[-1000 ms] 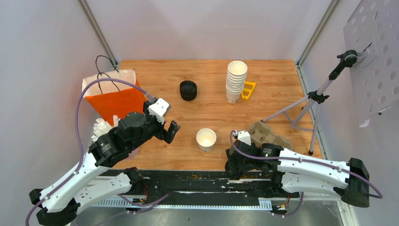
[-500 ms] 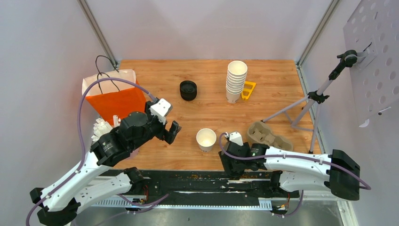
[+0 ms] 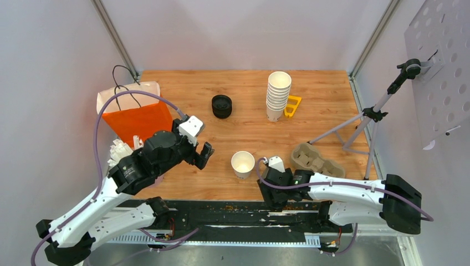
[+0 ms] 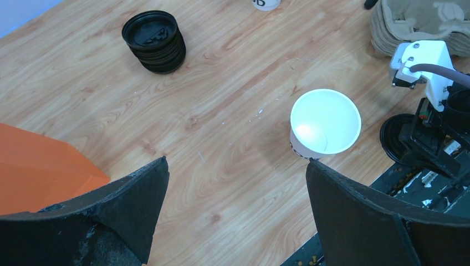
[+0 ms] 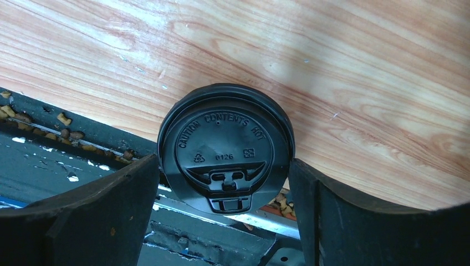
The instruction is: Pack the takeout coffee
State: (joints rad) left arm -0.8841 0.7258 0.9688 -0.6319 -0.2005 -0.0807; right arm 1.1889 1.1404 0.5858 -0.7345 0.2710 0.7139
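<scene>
The takeout coffee is out of view: no lidded cup shows. A small lidless white paper cup (image 3: 243,164) (image 4: 325,123) stands upright near the table's front edge. Just right of it my right gripper (image 3: 271,191) (image 5: 223,160) points down at the edge, its fingers open around a black plastic lid (image 5: 224,147) (image 4: 394,138) that overhangs the edge. My left gripper (image 3: 202,155) (image 4: 235,160) hovers open and empty left of the cup. The orange paper bag (image 3: 136,119) (image 4: 39,166) stands open at the left.
A stack of black lids (image 3: 221,106) (image 4: 154,41) sits mid-table. A tall stack of white cups (image 3: 277,94) and a yellow piece (image 3: 292,106) are farther back. Cardboard cup carriers (image 3: 316,158) lie right. A tripod (image 3: 366,119) stands at the right edge.
My right gripper has come down a little at the front edge beside the lidless cup. The left arm has barely moved.
</scene>
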